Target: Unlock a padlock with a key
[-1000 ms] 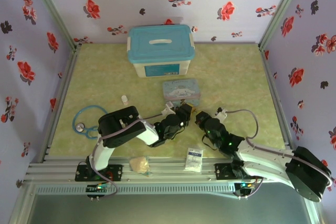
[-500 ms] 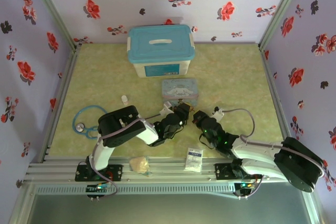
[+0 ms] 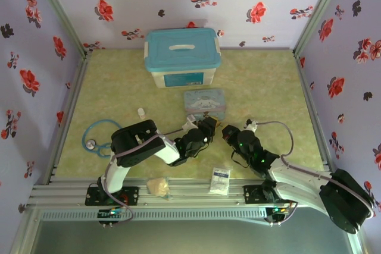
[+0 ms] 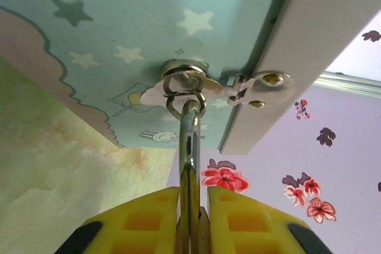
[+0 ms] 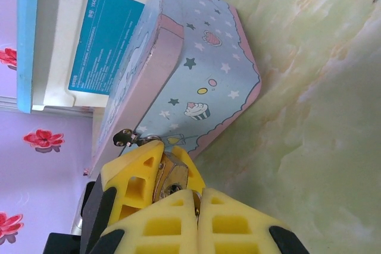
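Left wrist view: your left pincer (image 4: 191, 194) is clenched on the padlock (image 4: 189, 141), whose thin silvery shackle rises straight up between the yellow fingers (image 4: 143, 218) and passes through the wire loop of the hasp (image 4: 190, 84) on the front of the cartoon tin (image 4: 119, 40). The shackle gleams, with a bright line of light down its length, and the lock body sits deep between the pads (only a sliver of it shows from here).

From the right wrist camera, the lock shows as a small brass-yellow block with a dark spot on its near face. It is pinched between the left arm's yellow fingers, hard against the tin's pastel, star-printed side. Your right pincer (image 5: 198, 203) is clamped tight, with its tips just below the brass body. The key is too small to make out there, so you cannot tell whether it is held.

Seen from above, both pincers meet just in front of the tin on the green worktop (image 3: 268, 87). A blue-lidded box (image 3: 182, 55) stands behind the tin, and a stethoscope (image 3: 98, 138) lies to the left.
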Controlling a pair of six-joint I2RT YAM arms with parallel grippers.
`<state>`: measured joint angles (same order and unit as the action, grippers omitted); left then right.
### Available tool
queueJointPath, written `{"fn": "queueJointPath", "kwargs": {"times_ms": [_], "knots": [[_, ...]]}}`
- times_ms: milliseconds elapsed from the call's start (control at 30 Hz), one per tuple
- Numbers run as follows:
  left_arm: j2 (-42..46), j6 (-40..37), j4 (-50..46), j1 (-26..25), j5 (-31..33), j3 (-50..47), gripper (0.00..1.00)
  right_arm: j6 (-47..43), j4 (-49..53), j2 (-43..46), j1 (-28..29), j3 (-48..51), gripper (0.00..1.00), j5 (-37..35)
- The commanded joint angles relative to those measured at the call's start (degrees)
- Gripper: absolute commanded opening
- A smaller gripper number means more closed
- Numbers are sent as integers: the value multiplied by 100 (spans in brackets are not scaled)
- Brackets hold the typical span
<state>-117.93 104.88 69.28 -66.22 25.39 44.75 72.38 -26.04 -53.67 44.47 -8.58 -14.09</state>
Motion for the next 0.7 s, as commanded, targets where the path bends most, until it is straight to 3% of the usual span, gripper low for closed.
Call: {"fn": "queueJointPath", "kwargs": {"times_ms": [0,367,667], "knots": [[25,-161,495,-222,-671,315,0,-180,-178,-54,115,-329,0,667],[33,-160,498,-219,-700,253,0,-849,922,-19,178,-881,0,685],[99,-130,539,-216,-727,264,0,144,-679,-366,-187,-188,0,1314]]}}
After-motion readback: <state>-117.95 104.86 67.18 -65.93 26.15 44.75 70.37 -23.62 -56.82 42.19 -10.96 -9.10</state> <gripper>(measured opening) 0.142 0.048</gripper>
